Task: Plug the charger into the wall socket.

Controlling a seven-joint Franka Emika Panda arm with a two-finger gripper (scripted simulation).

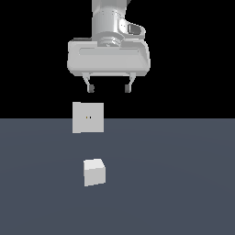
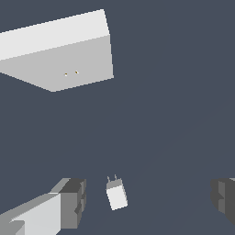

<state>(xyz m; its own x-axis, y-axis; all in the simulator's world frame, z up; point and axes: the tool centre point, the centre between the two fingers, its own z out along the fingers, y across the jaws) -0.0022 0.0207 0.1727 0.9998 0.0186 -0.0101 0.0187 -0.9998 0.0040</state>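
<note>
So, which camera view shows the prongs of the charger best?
The wrist view shows them best: two thin prongs stick out of one end of the charger, which lies on the floor between the open fingers. In the exterior view the charger appears only as a plain white cube; no prongs are visible there.

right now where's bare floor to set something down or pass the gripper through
Bare floor lies on both sides of the charger and the wall socket, out to the exterior view's left and right edges, and in front of the charger. The only tight patch is the short strip between charger and socket. The gripper hangs open above.
</note>
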